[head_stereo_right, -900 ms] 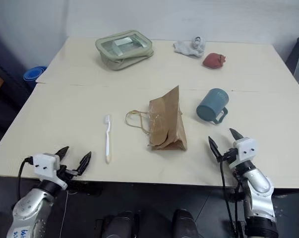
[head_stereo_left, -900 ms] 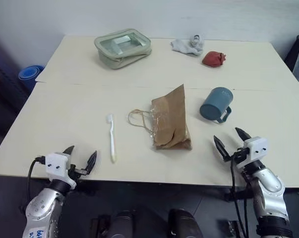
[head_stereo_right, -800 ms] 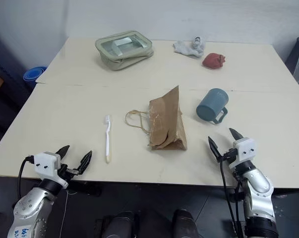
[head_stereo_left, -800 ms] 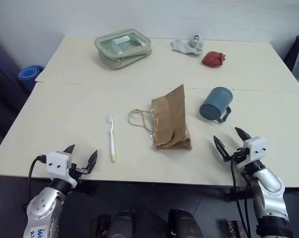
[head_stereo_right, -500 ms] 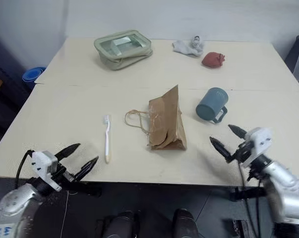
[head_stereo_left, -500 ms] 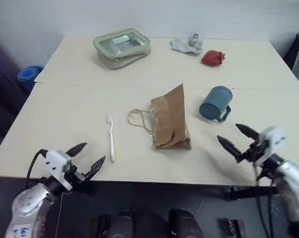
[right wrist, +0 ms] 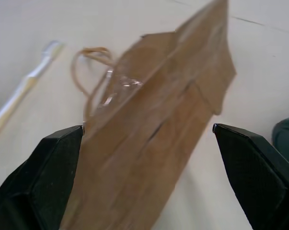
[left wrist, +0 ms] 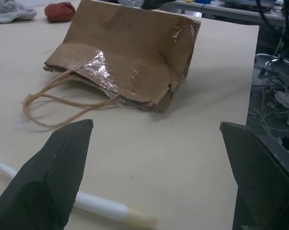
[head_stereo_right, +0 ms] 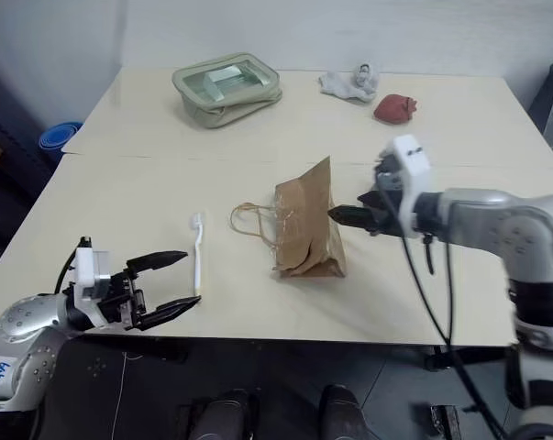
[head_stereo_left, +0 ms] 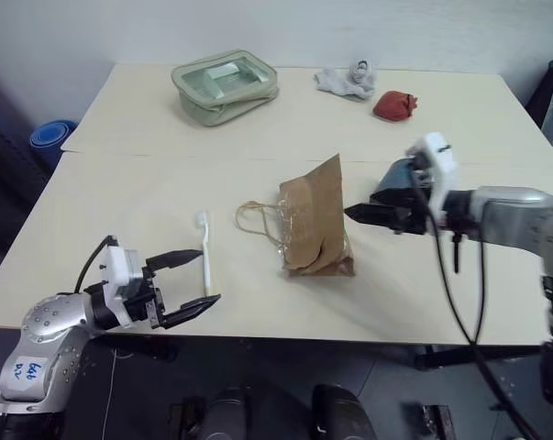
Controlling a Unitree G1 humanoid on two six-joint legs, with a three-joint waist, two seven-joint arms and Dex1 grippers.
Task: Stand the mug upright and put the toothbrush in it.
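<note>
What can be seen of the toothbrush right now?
The toothbrush is a slim, mostly white plastic one, lying flat on the cream table, left of the brown paper bag. Its small bristled head points toward the far edge, and the handle end looks slightly yellowish. Nothing touches it; the left gripper, jaws open, sits close beside its handle end.

Mug (head_stereo_left: 397, 177) mostly hidden behind right end effector (head_stereo_left: 379, 213); orientation unclear.
</note>
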